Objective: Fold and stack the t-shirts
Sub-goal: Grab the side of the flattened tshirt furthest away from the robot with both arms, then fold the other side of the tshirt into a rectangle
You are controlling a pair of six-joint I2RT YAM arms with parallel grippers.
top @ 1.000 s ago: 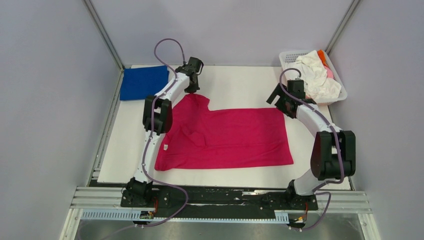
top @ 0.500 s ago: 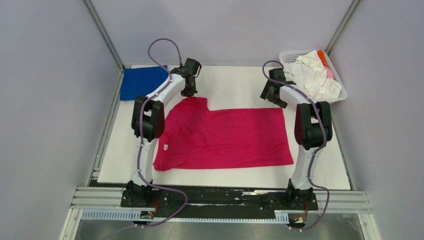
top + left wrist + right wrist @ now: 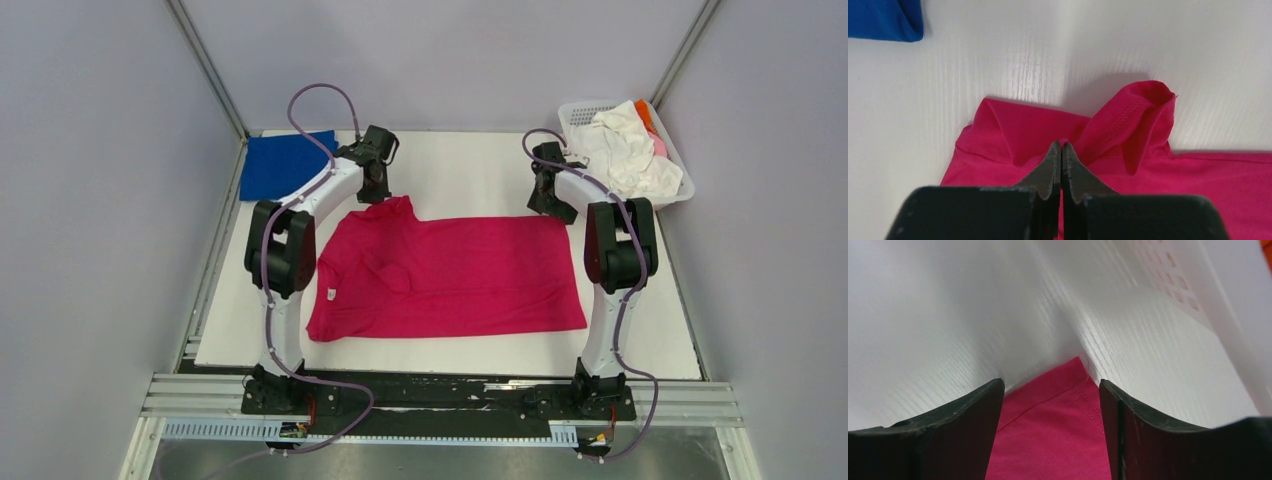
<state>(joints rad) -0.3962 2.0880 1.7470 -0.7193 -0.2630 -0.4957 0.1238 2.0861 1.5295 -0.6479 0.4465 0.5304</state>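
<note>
Left gripper [image 3: 1061, 146]: pressed together, pinching a raised fold of the magenta-red t-shirt [image 3: 460, 275] at its far left corner, with cloth bunched up on both sides of the tips.
Sleeve [image 3: 1135, 117]: lifted just right of the pinch, hem stitching showing, casting a shadow on the worktop [image 3: 470, 165] behind it.
Right gripper [image 3: 1050, 385]: spread wide and held low, straddling the far right corner of the same shirt. The corner lies flat in the gap, apparently touching neither finger.
Arms: both reach to the far edge of the shirt, the left one at the sleeve end and the right one at the hem end.
Magenta-red t-shirt: spread across the middle of the worktop, long side running left to right. Mostly flat, with a few wrinkles toward the left.
Neck label [image 3: 332, 294]: small and white, near the shirt's near left edge.
Blue t-shirt [image 3: 283, 165]: folded flat at the far left corner of the worktop, well apart from the magenta-red one.
Basket [image 3: 575, 108]: white lattice plastic, at the far right corner, just beyond the right gripper.
White t-shirt [image 3: 625, 155]: crumpled and heaped in the basket.
Other cloth: slivers of orange [image 3: 645, 112] and pink [image 3: 660, 145] peek out beside the white heap.
</note>
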